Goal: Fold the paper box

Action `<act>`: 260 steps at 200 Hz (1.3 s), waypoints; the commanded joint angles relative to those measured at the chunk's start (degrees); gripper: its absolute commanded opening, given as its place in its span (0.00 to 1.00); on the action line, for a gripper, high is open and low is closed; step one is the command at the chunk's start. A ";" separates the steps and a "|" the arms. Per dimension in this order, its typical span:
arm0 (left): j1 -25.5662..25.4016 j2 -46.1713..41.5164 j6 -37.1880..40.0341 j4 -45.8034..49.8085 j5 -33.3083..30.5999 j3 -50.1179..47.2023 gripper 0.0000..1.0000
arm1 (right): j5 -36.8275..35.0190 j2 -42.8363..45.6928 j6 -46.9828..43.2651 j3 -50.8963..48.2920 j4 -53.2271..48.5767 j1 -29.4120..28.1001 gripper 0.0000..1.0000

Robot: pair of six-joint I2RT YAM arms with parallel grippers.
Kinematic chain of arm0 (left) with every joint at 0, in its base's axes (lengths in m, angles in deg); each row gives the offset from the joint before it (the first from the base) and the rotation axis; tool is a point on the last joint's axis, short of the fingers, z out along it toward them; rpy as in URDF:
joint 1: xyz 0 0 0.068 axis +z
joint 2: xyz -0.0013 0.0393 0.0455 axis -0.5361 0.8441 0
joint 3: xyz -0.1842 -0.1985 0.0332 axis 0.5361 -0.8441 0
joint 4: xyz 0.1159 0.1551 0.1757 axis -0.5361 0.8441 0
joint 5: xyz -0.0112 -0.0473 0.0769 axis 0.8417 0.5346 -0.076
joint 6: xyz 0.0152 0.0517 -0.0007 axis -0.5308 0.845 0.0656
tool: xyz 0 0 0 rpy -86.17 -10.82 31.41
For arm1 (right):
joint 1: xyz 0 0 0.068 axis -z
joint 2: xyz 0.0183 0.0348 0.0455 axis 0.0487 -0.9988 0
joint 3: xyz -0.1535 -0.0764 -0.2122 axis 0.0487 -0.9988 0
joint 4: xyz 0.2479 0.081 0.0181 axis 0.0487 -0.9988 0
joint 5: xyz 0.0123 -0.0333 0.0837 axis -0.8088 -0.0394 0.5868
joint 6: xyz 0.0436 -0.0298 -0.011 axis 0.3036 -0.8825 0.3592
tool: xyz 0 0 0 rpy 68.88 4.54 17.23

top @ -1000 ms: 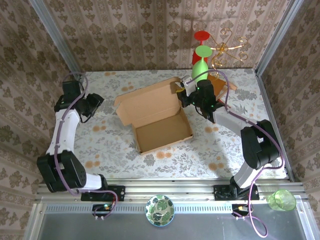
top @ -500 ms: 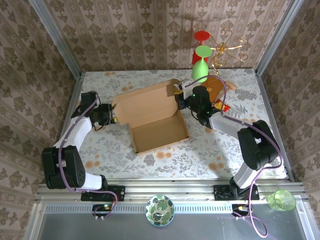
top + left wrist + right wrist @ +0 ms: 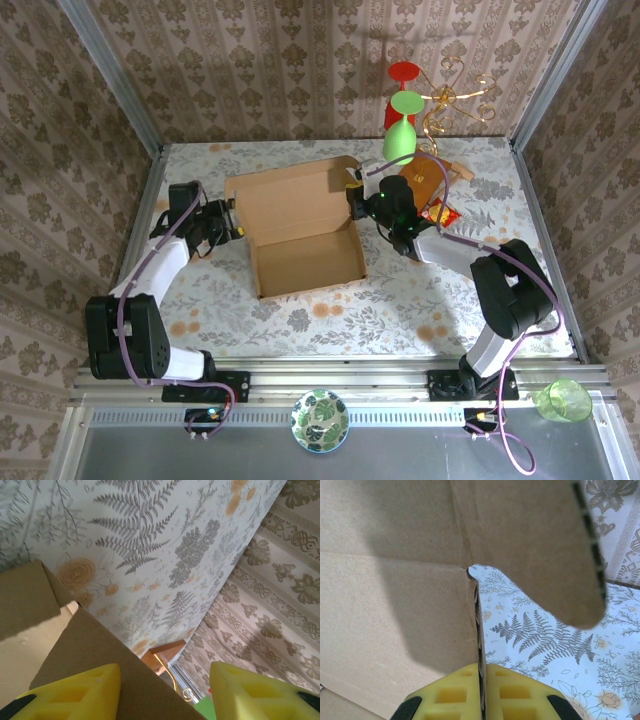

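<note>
Right tool (image 3: pixel 360 203) clamped on the right edge of the paper box's raised lid panel. Seen from the right wrist, yellow pads (image 3: pixel 452 695) pressed together with the panel's corrugated edge pinched between them, and a rounded flap (image 3: pixel 535 545) hanging just above.

Left tool (image 3: pixel 231 225) at the opposite, left end of the box, jaws standing apart. Seen from the left wrist, a cardboard panel (image 3: pixel 95 655) lying in the gap, close against one pad (image 3: pixel 75 690) and clear of the other. Holding nothing, as far as can be told.

Box resting mid-counter (image 3: pixel 420 290), squarely between the two tools, long axis running left to right. Open tray (image 3: pixel 305 265) on the near side, lid panel (image 3: pixel 290 200) raised along the far side.

Both tools equally close, each at its own short end. Likely hinge of the coming move: with the lid's right edge pinned, the left end panel directly ahead of the open left jaws, needing either a close on that panel or a push toward the right to stand it up. Main risk, by the look of it: the box sliding or skewing if the left push outruns the right hold.
</note>
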 commanded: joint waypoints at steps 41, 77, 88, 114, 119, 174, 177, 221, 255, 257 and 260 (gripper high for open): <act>-1.33 -1.16 -10.81 -8.64 0.61 -3.71 0.53 | -3.42 -1.68 3.28 -1.55 5.05 -0.86 0.00; -1.24 -0.62 -12.35 -12.08 0.97 -5.02 0.54 | -4.45 -1.93 2.51 -1.32 4.95 -0.90 0.00; -1.23 -0.93 -11.80 -11.96 0.96 -5.06 0.53 | -4.94 -1.91 1.89 -1.05 4.56 -0.90 0.00; 1.08 -3.71 -2.57 -4.44 1.23 -2.75 0.51 | -6.56 -1.69 0.47 -1.19 4.01 -0.73 0.00; 1.72 -4.62 0.93 -1.18 1.08 -1.63 0.52 | -6.75 -1.64 0.26 -1.27 3.94 -0.63 0.00; 6.57 -12.31 39.34 28.80 -5.08 10.16 0.49 | -5.16 -0.93 -4.33 -1.04 2.73 0.20 0.00; 6.46 -12.07 42.73 29.67 -5.39 11.48 0.48 | -5.06 -0.96 -4.53 -0.99 2.63 0.19 0.00; -2.64 -9.77 85.25 35.21 -12.43 20.67 0.46 | -3.38 -1.54 -5.04 -0.51 2.24 0.94 0.00; -3.07 -8.08 96.33 30.68 -11.98 19.56 0.57 | -2.35 -1.67 -5.30 -0.15 1.66 1.21 0.00; -3.02 -7.74 96.75 30.58 -11.86 19.77 0.58 | -2.30 -1.64 -5.35 -0.13 1.58 1.21 0.00; -3.00 -7.22 97.39 30.44 -11.65 20.04 0.58 | -2.19 -1.67 -5.42 -0.15 1.51 1.17 0.00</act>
